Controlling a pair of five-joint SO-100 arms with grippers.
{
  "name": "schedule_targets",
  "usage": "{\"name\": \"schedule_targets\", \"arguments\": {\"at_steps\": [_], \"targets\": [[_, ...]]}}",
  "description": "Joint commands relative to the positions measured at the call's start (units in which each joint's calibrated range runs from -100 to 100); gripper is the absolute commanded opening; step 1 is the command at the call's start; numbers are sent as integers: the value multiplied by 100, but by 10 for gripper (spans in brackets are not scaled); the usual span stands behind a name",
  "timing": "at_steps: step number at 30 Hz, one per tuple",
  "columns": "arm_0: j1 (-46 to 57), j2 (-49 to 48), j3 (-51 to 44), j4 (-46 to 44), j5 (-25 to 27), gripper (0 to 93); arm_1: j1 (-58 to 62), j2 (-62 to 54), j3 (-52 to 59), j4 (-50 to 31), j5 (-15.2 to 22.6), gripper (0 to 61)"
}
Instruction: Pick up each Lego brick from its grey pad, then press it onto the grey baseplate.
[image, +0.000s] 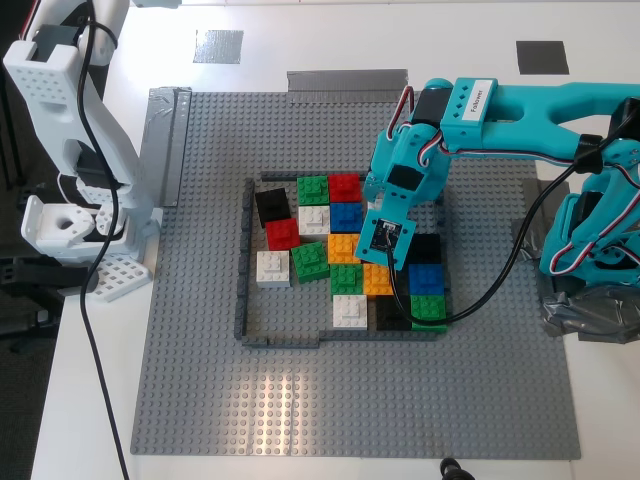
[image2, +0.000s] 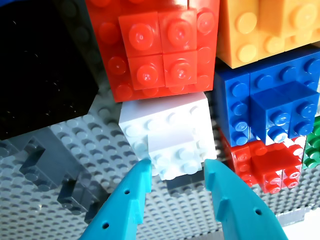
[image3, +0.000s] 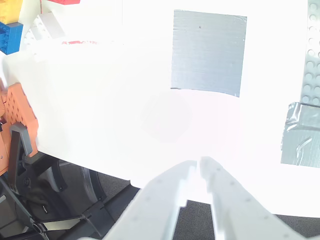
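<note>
In the first wrist view my first gripper (image2: 175, 172) is shut on a white Lego brick (image2: 167, 132), its teal fingertips (image2: 137, 182) on either side of the brick's raised top. The brick sits over the grey baseplate (image2: 75, 145), next to red and blue bricks. In the exterior view the teal arm (image: 420, 165) reaches down into the dark-grey frame (image: 243, 260) on the baseplate (image: 200, 380); its jaws are hidden. My second gripper (image3: 197, 167) is shut and empty over the white table, near the bare silvery grey pad (image3: 207, 52). Both pads, silvery (image: 218, 46) and dark (image: 542, 57), are bare.
Inside the frame lie several bricks: green (image: 310, 260), white (image: 272, 267), red (image: 345, 187), blue (image: 345, 215), orange (image: 345, 247), black (image: 272, 205). The white arm (image: 70, 120) stands at the exterior view's left. Silver tape strips (image: 165, 140) hold the baseplate's edges.
</note>
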Motion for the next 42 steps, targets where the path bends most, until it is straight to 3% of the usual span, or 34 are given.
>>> {"name": "schedule_targets", "arguments": {"at_steps": [1, 8, 27, 31, 35, 42], "targets": [[-2, -44, -105, 27, 15, 129, -20, -182, -349, 54, -44, 2], [27, -310, -132, 125, 20, 129, -35, -174, -222, 111, -68, 2], [411, -825, -1306, 1345, -24, 121, 176, -809, 626, 14, -49, 2], [1362, -1323, -1785, 1345, -209, 0, 190, -817, 590, 79, -20, 2], [2573, -1692, -2101, 1362, -317, 0, 183, -792, 608, 46, -20, 2], [4633, -1795, -1739, 1337, -292, 0, 176, -603, 392, 144, -15, 2]]}}
